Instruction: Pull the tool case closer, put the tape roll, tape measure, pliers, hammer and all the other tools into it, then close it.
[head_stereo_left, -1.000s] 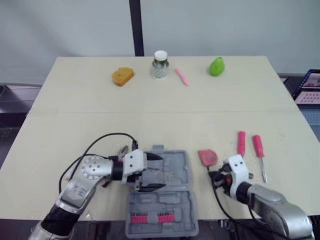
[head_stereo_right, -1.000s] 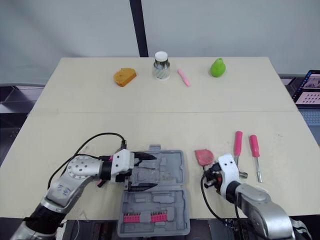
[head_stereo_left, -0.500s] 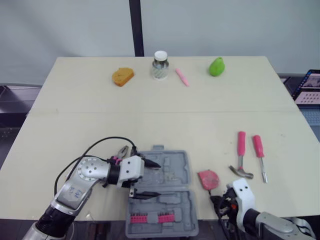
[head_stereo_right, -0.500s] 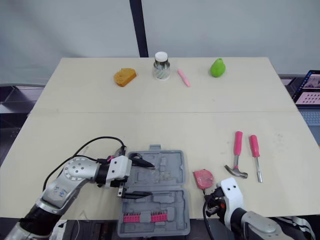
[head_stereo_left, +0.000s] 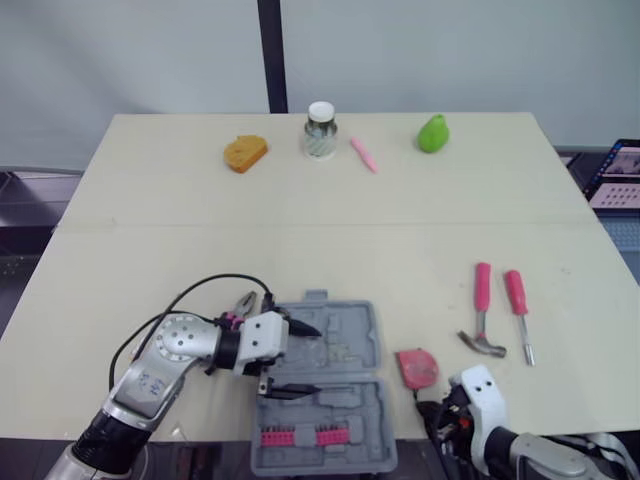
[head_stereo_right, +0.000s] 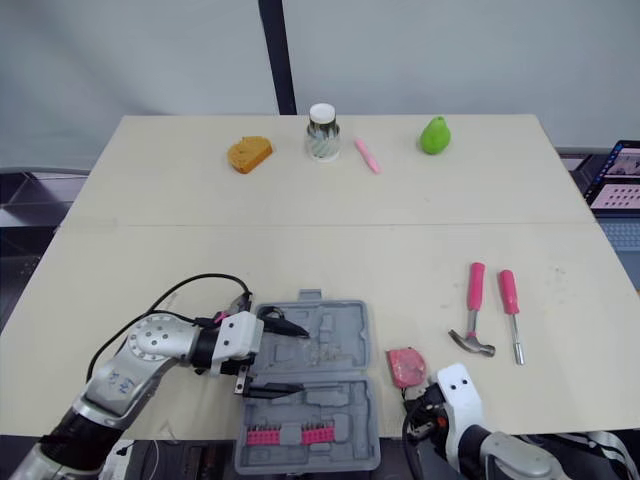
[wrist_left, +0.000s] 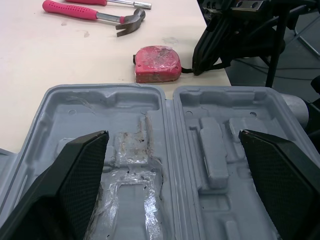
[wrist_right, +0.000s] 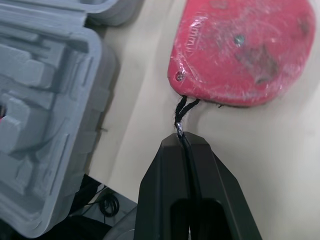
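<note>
1. The tool case (head_stereo_left: 318, 390) lies open and flat at the 6 o'clock edge of the table (head_stereo_left: 300, 220), with both grey moulded halves facing up and a row of pink bits (head_stereo_left: 300, 436) in the half nearest the robot
2. The left gripper (head_stereo_left: 308, 360) hangs over the case from its 9 o'clock side with its jaws spread wide and nothing between them. In the left wrist view one black finger (wrist_left: 75, 175) stands over each half of the case
3. The tape measure (head_stereo_left: 416, 367), red, sits on the table just beside the case, at the case's 3 o'clock
4. The right gripper (wrist_right: 182, 141) is at the tape measure's 6 o'clock, at the table's near edge. Its jaws are pressed together on the black cord (wrist_right: 184, 107) that comes out of the tape measure's body
5. The hammer (head_stereo_left: 482, 310) lies at the tape measure's 1 o'clock, pink handle pointing to 12 o'clock, with a pink-handled screwdriver (head_stereo_left: 518, 305) just beside it at its 3 o'clock
6. The pliers (head_stereo_left: 243, 303) lie at the case's 10 o'clock, partly behind the left arm
7. Along the 12 o'clock edge stand an orange piece (head_stereo_left: 245, 152), a white-lidded jar (head_stereo_left: 320, 130), a pink marker (head_stereo_left: 364, 154) and a green pear-shaped thing (head_stereo_left: 433, 133)
</note>
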